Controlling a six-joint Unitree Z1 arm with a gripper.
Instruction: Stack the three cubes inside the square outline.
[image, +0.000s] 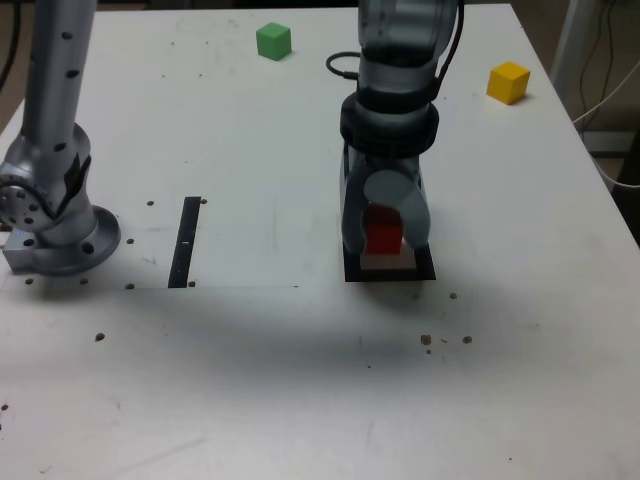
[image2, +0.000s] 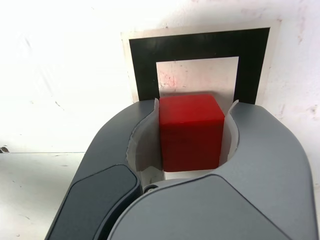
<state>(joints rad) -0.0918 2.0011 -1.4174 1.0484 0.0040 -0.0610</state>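
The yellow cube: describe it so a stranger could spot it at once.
Start at the white table and go to its far corner on the exterior view's right. The yellow cube sits alone there, apart from the green cube and the red cube in the pincer.

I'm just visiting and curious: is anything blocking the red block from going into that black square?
Nothing visible does. The tool is shut on the red cube right over the square outline, whose pale centre is bare. The green cube and yellow cube sit far off at the table's back.
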